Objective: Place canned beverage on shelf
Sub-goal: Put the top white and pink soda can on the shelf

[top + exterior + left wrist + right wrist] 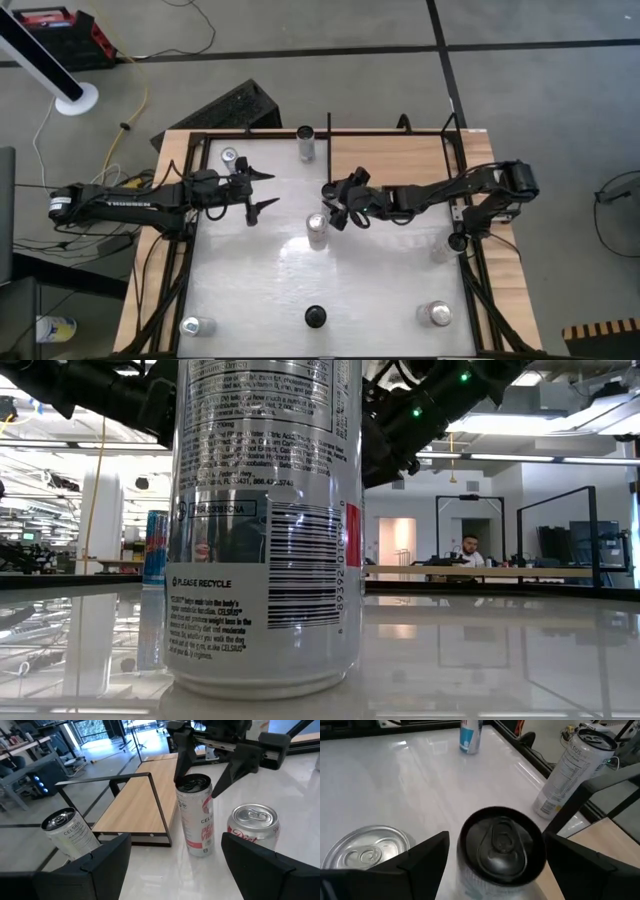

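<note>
A tall white canned beverage (197, 820) with a black top (501, 851) stands upright on the white tabletop (260, 290), near its middle. My right gripper (335, 208) hangs open over it, one finger on either side of the can's top (194, 783), and I see no touch. The shelf (135, 800), a light-wood panel edged with black rods, lies at the table's far right (395, 155). My left gripper (265, 190) stands open in the air left of the can, with nothing between its fingers.
A short silver can (255, 827) stands right beside the held-over can, on its near side (317, 230). Another tall can (572, 770) stands by the shelf's left edge, and a blue can (470, 735) at the far left. More cans (437, 314) stand along the near edge.
</note>
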You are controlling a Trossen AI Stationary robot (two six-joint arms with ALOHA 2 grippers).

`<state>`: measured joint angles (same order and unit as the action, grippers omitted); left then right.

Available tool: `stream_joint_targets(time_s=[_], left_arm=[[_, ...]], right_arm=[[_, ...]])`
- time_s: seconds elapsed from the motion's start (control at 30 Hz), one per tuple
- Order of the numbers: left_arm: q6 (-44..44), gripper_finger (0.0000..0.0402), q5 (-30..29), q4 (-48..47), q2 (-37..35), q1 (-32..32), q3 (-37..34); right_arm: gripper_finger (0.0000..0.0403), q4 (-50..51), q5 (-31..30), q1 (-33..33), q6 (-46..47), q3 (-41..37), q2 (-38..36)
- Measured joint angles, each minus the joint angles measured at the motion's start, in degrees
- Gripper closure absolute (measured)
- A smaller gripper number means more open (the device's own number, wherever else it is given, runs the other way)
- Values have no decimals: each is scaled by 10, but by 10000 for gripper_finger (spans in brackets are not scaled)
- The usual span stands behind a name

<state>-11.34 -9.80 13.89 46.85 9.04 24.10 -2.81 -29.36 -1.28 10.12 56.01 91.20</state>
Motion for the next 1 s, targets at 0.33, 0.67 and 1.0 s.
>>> stream_joint_targets(time_s=[0.33,0.67,1.0], left_arm=[[-4,106,-1,1,0,0,0],[-2,106,-1,1,0,0,0],[-3,106,-1,-5,0,0,0]], right_arm=[[59,-4,11,3,10,-1,0],[129,0,52,11,32,0,0],[129,105,77,17,-15,-2,-99]])
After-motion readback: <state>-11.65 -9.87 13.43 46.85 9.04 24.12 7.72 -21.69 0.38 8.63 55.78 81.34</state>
